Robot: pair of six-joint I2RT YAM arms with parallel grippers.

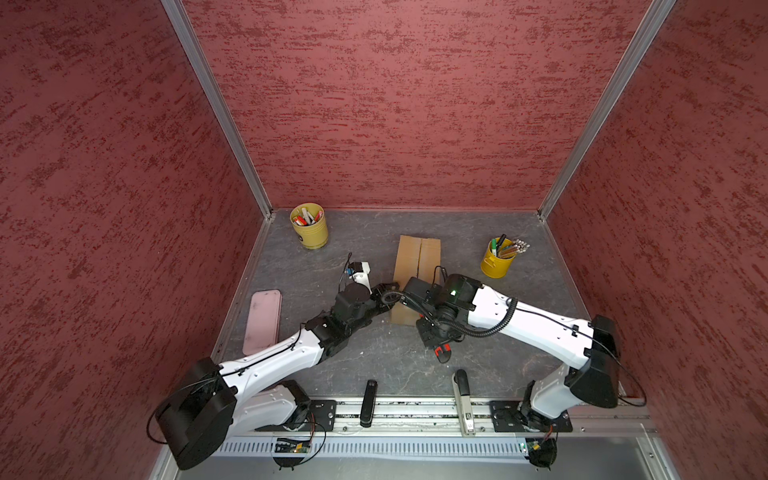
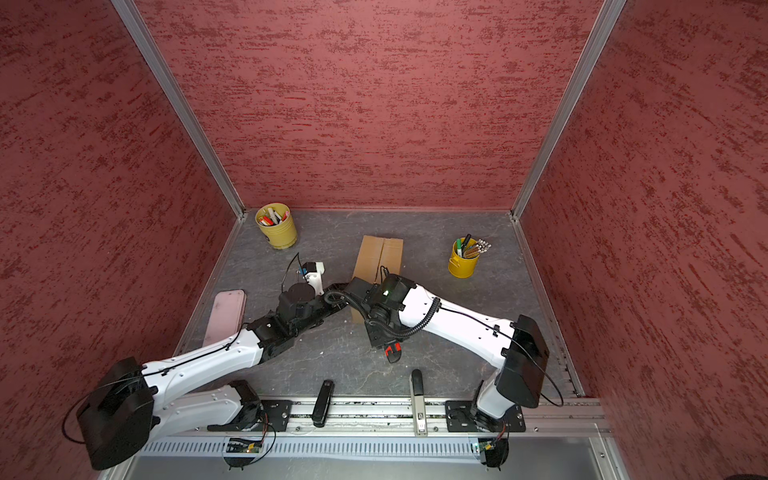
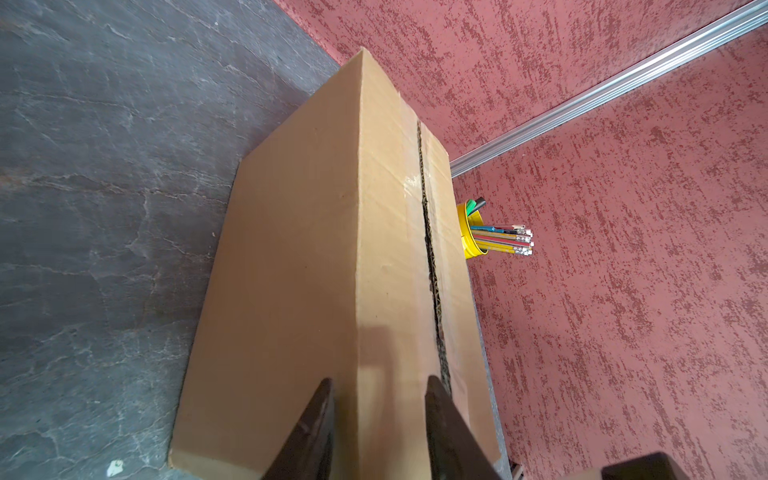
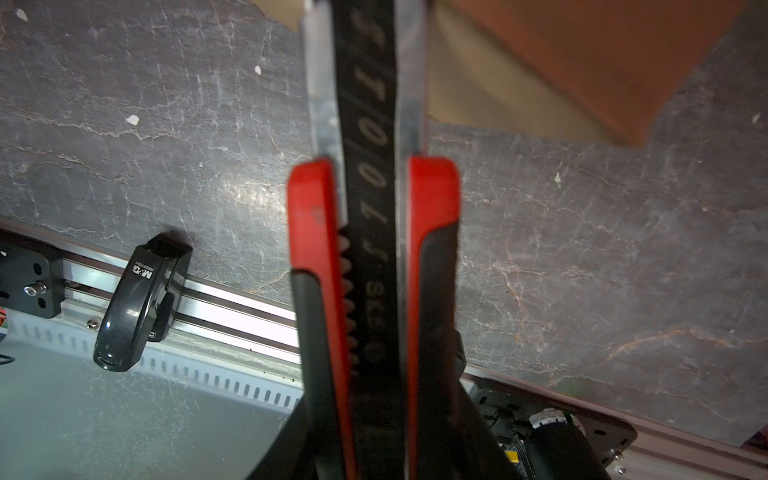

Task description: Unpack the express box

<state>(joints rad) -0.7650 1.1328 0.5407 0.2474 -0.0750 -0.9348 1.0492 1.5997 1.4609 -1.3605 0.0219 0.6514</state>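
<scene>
The express box [image 1: 417,259] [image 2: 379,255] is a brown carton lying lengthwise mid-table. In the left wrist view the express box [image 3: 307,270] shows a dark, parted gap along its top centre seam. My left gripper [image 1: 387,289] [image 3: 380,380] is at the box's near left upper edge. Its jaws stand a little apart, one fingertip [image 3: 434,384] at the seam and the other over the side face. I cannot see whether they touch. My right gripper [image 1: 440,347] [image 4: 370,415] is shut on a red-and-black utility knife [image 4: 365,199] [image 2: 392,350], just off the box's near end.
A yellow cup of markers [image 1: 309,228] stands back left. A yellow cup of pencils [image 1: 498,261] [image 3: 473,237] stands right of the box. A pink case [image 1: 262,322] lies at the left. A black stapler [image 1: 368,401] [image 4: 141,307] and a silver stapler [image 1: 463,401] lie on the front rail.
</scene>
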